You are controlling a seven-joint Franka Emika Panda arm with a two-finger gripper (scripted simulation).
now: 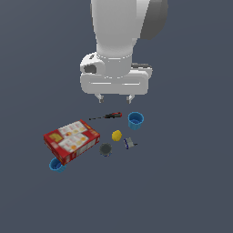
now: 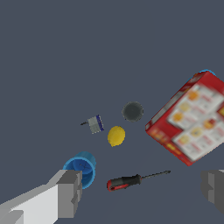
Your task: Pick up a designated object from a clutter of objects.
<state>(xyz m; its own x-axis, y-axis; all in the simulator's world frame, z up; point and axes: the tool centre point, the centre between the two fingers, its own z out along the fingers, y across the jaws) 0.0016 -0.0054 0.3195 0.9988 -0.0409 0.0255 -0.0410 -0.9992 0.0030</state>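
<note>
Gripper spread wide, holding nothing, hanging above the clutter. Screwdriver lies flat on the floor, at 9 o'clock of blue cup, 12 o'clock of yellow ball, touching neither; cracker box nearby.

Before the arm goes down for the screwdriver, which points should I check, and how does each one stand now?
1. End effector open: ok.
2. Nothing held: ok.
3. Screwdriver lies flat, fully visible: ok.
4. Screwdriver between the fingers in the wrist view: ok.
5. Space around it: blue cup is close to the handle end; cannot tell whether a finger clears it.
6. Cracker box and yellow ball apart from it: ok.
</note>
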